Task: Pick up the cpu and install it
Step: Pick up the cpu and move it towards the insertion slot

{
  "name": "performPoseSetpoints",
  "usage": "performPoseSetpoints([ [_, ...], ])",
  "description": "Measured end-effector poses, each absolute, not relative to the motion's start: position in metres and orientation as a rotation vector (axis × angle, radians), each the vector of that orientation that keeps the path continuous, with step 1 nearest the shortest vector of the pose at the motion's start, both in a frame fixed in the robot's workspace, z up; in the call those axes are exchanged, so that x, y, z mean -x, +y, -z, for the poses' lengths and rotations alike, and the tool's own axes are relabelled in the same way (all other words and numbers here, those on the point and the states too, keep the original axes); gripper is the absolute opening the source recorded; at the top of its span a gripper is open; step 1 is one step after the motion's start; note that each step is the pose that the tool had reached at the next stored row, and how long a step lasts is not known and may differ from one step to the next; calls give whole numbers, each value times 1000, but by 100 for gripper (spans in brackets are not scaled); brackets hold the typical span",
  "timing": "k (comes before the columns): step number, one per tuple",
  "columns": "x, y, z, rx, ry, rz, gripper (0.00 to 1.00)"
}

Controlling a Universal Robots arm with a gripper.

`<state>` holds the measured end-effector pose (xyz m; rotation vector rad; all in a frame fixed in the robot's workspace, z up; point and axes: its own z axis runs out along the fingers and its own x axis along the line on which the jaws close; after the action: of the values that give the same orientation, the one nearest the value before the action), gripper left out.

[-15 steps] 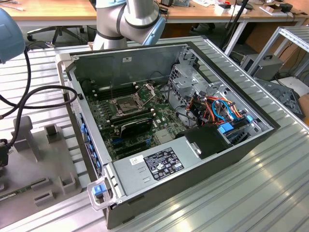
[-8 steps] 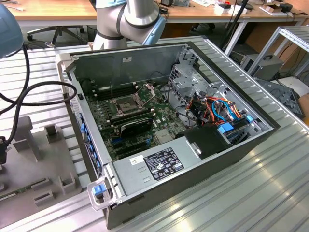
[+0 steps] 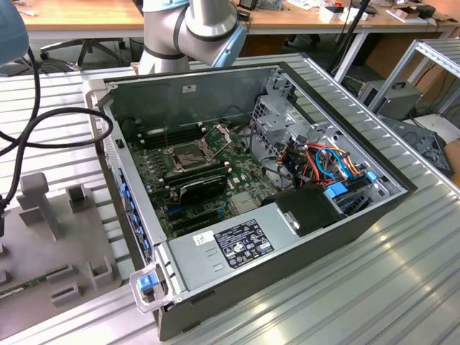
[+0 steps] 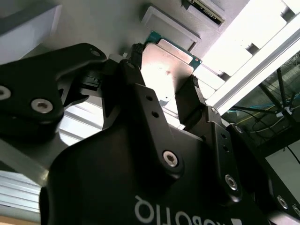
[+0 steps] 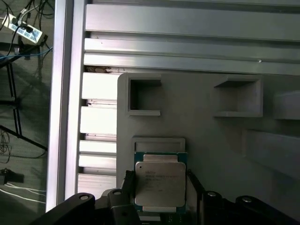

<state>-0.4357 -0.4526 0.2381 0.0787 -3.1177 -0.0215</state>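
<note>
The cpu (image 5: 161,183), a small flat square chip with a dull silver top and green rim, hangs over a recess of a grey holder plate (image 5: 211,136). My gripper (image 5: 160,177) is shut on it, one black finger against each of two opposite edges. In the second wrist view the cpu (image 4: 166,58) shines between the same two fingers (image 4: 187,101) of the gripper (image 4: 164,70). The chip is lifted off the recess. In the exterior view the dark square socket (image 3: 188,153) on the green motherboard (image 3: 237,183) stands with its metal frame raised.
The open computer case (image 3: 345,215) lies on a ribbed aluminium table, with cables, a drive bay and a power supply (image 3: 237,241) inside. A grey fixture plate (image 3: 57,215) sits at the exterior view's left. The arm (image 3: 194,29) rises behind the case. Black cables (image 3: 29,136) trail at left.
</note>
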Motion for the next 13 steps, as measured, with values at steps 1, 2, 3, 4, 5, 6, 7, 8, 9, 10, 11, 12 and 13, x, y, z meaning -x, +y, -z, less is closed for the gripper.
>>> performPoseSetpoints([
  [1, 436, -453, -241, -79, -3118, 22, 53],
  [2, 436, -453, -244, -79, -3118, 22, 53],
  [3, 436, -453, -248, -79, -3118, 21, 53],
  [4, 436, -453, -250, -79, -3118, 22, 53],
  [5, 436, -453, -252, -79, -3118, 22, 53],
  [6, 436, -453, -254, -79, -3118, 22, 53],
  [7, 436, -453, -256, -79, -3118, 22, 53],
  [8, 436, -453, -258, -79, -3118, 22, 53],
  [9, 436, -453, -261, -79, -3118, 22, 53],
  [10, 436, -453, -263, -79, -3118, 22, 53],
  [11, 436, -453, -265, -79, -3118, 22, 53],
  [12, 436, -453, -268, -79, -3118, 21, 53],
  [13, 436, -453, -269, -79, -3118, 21, 53],
])
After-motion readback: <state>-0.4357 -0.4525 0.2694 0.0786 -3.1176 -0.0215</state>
